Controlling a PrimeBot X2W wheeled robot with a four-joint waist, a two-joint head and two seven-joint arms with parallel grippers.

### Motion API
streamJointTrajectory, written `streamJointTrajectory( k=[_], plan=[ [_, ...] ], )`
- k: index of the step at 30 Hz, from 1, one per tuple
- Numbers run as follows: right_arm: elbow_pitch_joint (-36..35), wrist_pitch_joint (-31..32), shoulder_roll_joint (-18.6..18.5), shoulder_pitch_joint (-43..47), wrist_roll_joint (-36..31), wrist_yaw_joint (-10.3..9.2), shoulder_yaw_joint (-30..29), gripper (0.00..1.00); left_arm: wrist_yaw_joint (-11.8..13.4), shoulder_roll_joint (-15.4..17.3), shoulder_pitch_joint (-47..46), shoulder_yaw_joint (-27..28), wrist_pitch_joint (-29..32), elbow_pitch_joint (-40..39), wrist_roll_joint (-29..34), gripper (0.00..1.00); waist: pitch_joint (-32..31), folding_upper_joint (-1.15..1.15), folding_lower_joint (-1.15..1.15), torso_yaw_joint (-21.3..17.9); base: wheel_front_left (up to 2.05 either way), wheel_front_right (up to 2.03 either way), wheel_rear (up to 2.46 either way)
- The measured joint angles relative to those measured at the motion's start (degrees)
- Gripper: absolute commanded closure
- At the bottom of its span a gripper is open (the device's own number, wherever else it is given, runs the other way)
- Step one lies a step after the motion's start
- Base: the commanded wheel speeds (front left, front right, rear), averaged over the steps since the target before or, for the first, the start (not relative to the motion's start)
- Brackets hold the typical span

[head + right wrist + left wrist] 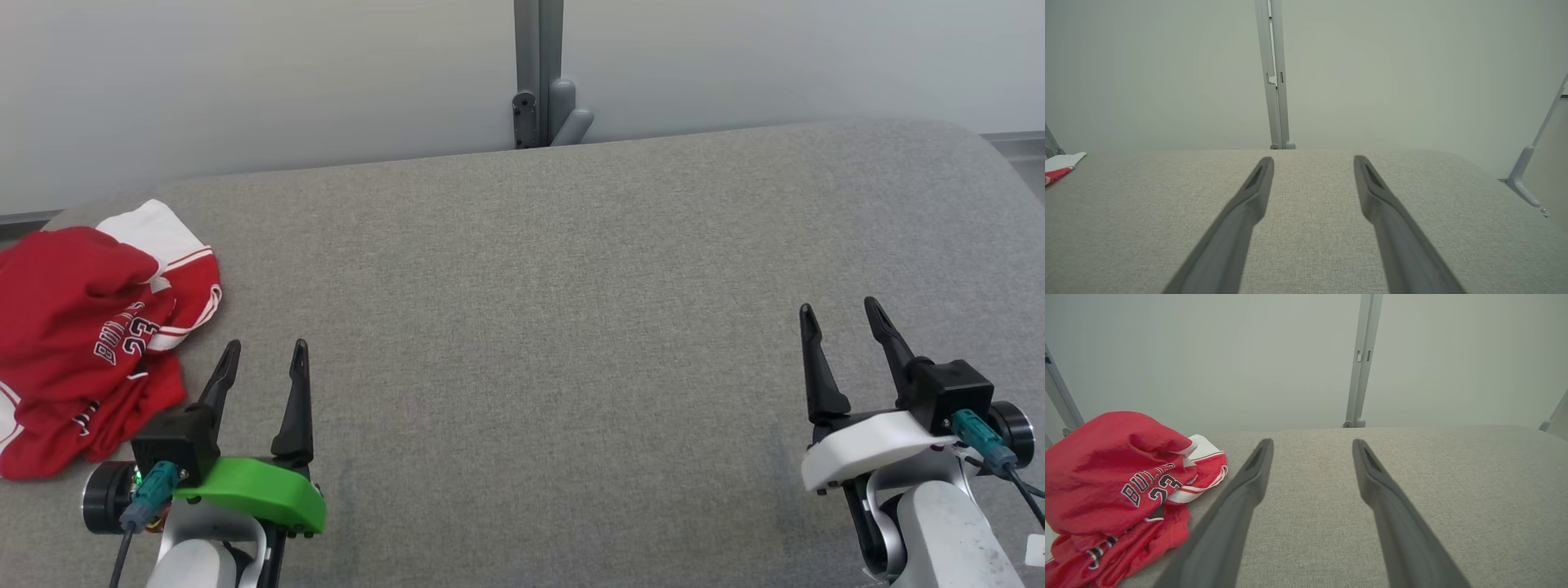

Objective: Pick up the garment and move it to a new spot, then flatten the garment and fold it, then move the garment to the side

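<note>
Garment (82, 343): a red jersey with white trim, dark lettering and the number 23. It lies crumpled in a heap at the far left of the table (531, 327), close to the left edge, and part of it runs past the left border of the head view. A white panel shows on the far side of the heap. Condition: bunched, neither flattened nor folded.

Left gripper (268, 347): positioned at the near left of the table, just to the right of the heap, under a green wrist cover. The jaws stand wide apart, and grey table cloth shows between the two dark fingers. The fingers point toward the far edge. In the left wrist view the garment (1114, 477) sits to the left of the left finger, whose lower length crosses in front of the red hem. Whether the two are touching cannot be told.

Centre: a grey post (539, 73) rises behind the far edge of the table, against a pale wall (245, 82).

Right gripper (839, 307): positioned at the near right of the table, well apart from the garment, under a white wrist cover. The jaws stand wide apart over grey cloth, and the fingers point toward the far edge. In the right wrist view a small white and red corner of the garment (1059, 167) shows at the left border.
</note>
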Motion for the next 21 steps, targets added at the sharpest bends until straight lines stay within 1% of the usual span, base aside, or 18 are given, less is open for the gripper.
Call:
streamJointTrajectory(
  k=[12, 21],
  plan=[
    [0.82, -0.97, 0.47, 0.0, -2.18, 0.01, -0.53, 0.0, 0.92, 0.33, 0.05, -0.71, 0.18, -0.62, 2.41, 0.0, 0.26, 0.0, 0.0, -0.06, 0.0, 0.0, 0.0],
    [1.1, -0.97, 0.6, -0.08, -1.16, 0.01, -0.6, 0.0, 1.16, 0.58, 0.06, -0.73, 0.34, -1.09, 1.97, 0.0, 0.87, 0.0, 0.0, 0.26, 0.0, 0.0, 0.0]
  ],
)
